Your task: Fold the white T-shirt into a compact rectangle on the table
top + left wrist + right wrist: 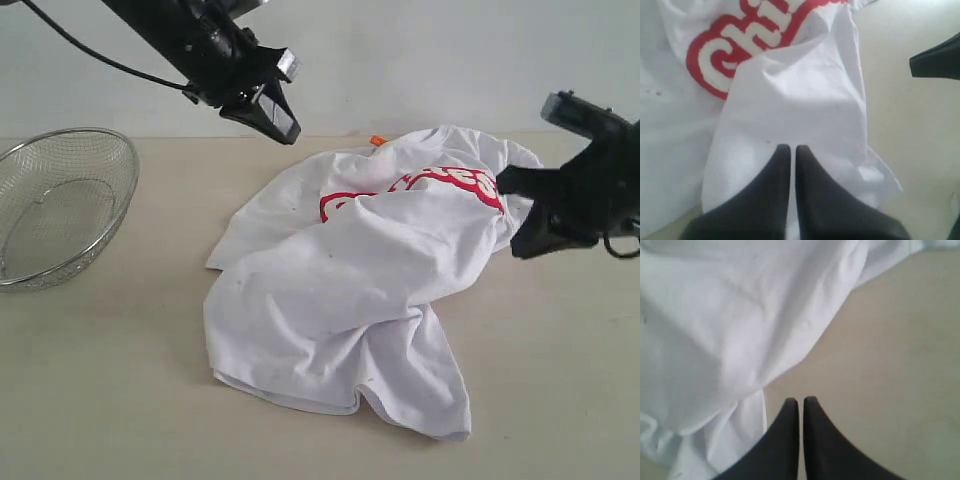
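Two claws are both pinched shut and hold nothing. The left claw (793,148) hangs above the white T-shirt (340,290), its tips over a raised fold of plain cloth, with the red band of lettering (735,45) just beyond them. The right claw (801,401) sits at the shirt's opposite edge, tips over bare table (560,380), with the cloth just beside them. The shirt lies crumpled on the table between the claws, an orange tag (377,141) at its rim. A wire bowl (60,200) stands well apart from the left claw, on the side away from the shirt.
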